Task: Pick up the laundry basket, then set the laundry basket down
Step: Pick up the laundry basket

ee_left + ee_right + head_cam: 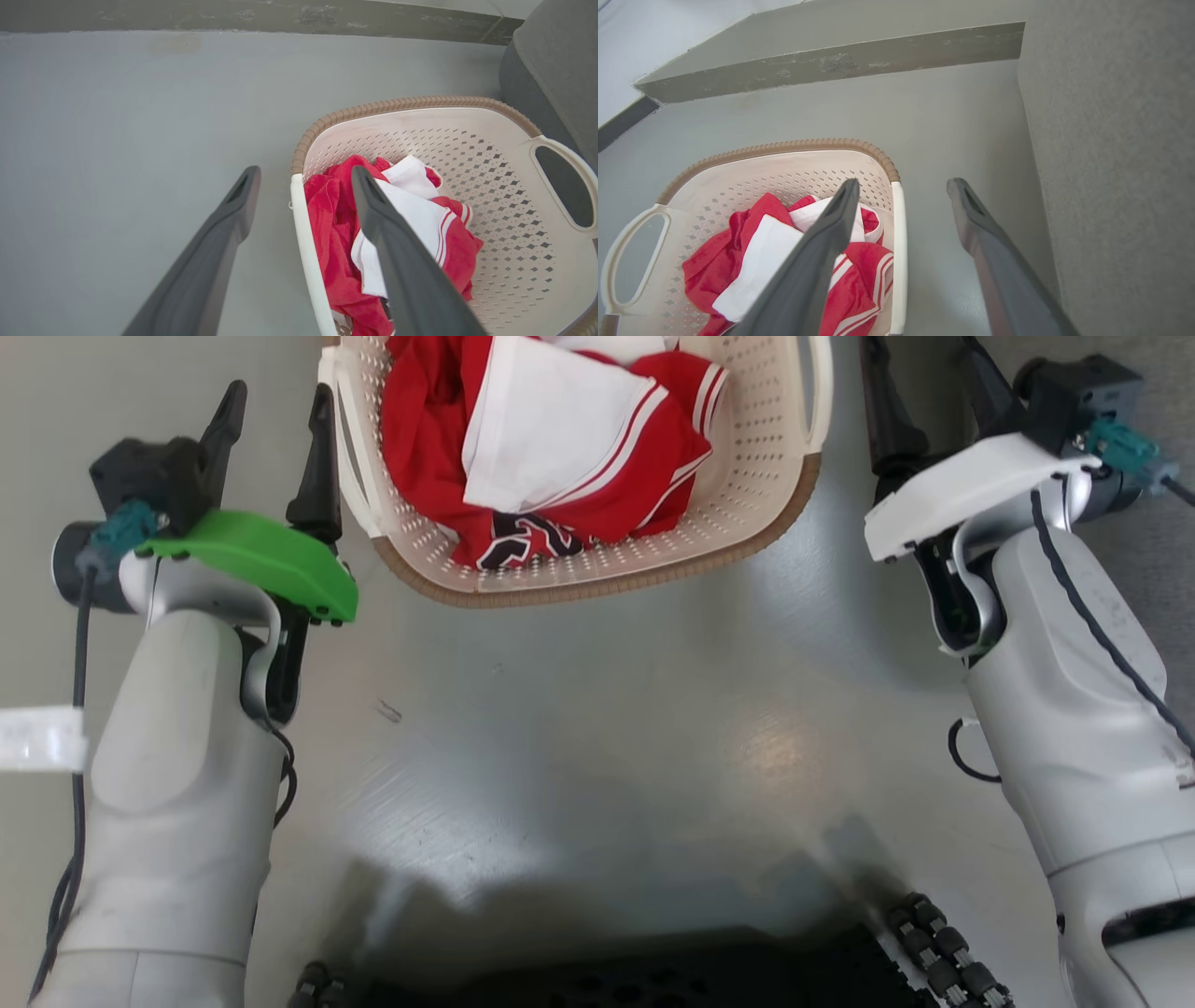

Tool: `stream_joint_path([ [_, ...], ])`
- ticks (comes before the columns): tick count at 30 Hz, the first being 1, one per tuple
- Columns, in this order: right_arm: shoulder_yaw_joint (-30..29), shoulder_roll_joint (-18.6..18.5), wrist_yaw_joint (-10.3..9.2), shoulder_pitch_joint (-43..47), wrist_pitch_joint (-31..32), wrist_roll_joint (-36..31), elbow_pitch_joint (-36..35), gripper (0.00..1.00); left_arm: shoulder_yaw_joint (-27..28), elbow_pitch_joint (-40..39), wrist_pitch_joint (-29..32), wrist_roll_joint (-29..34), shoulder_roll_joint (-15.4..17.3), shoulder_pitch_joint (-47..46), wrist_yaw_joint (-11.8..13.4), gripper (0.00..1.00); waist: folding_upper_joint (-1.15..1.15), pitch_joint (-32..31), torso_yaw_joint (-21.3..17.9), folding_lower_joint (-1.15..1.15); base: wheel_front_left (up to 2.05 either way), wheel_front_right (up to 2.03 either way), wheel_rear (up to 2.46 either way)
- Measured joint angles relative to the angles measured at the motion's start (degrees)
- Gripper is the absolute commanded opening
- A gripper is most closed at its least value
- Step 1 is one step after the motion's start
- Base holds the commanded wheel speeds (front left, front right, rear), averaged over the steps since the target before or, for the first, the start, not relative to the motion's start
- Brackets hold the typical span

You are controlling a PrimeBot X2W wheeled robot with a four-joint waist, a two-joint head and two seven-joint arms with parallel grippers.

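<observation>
The laundry basket (747,476) is cream-white and perforated, with a brown woven-look rim, and it stands on the grey floor at the top middle of the head view. Red and white clothes (560,448) lie inside it. My left gripper (280,392) is open beside the basket's left handle (338,448). In the left wrist view that white handle (303,242) runs between the left gripper's (304,175) fingers. My right gripper (929,364) is open by the right handle (822,392). The right gripper's (903,186) fingers straddle that handle (899,261), one over the clothes and one outside the basket (752,172).
A grey upholstered piece (1111,140) stands close on the basket's right side and also appears as a grey upholstered piece (551,56) in the left wrist view. A low dark wall base (831,65) runs behind the basket. My dark wheeled base (653,980) is at the bottom edge. Bare floor (597,728) lies between.
</observation>
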Motion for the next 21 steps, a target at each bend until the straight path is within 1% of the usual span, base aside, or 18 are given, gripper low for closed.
stream_joint_path([
  [11, 0.90, 0.46, 0.47, -6.58, 1.43, 0.05, 8.47, 1.00, -0.93, 7.09, 3.92, -2.02, -0.62, -5.37, -0.18, 1.00, 0.00, 4.09, 0.95, 0.00, 0.00, 0.00, 0.00],
  [17, 1.14, 0.68, 0.51, -9.30, 1.44, 0.30, 12.17, 1.00, -0.76, 10.61, 5.75, -4.89, -1.32, -8.09, -0.27, 1.00, 0.00, 6.16, 1.36, 0.00, 0.00, 0.00, 0.00],
  [20, 1.66, 0.79, 0.67, -10.23, 1.51, 0.69, 14.14, 1.00, -0.93, 12.00, 6.73, -5.57, -1.65, -9.82, -0.49, 1.00, 0.00, 7.07, 1.52, 0.00, 0.00, 0.00, 0.00],
  [21, 1.81, 0.93, 1.00, -10.83, 1.52, 1.56, 15.44, 1.00, -1.01, 12.74, 7.23, -5.84, -1.75, -10.71, -0.49, 1.00, 0.00, 7.59, 1.56, 0.00, 0.00, 0.00, 0.00],
])
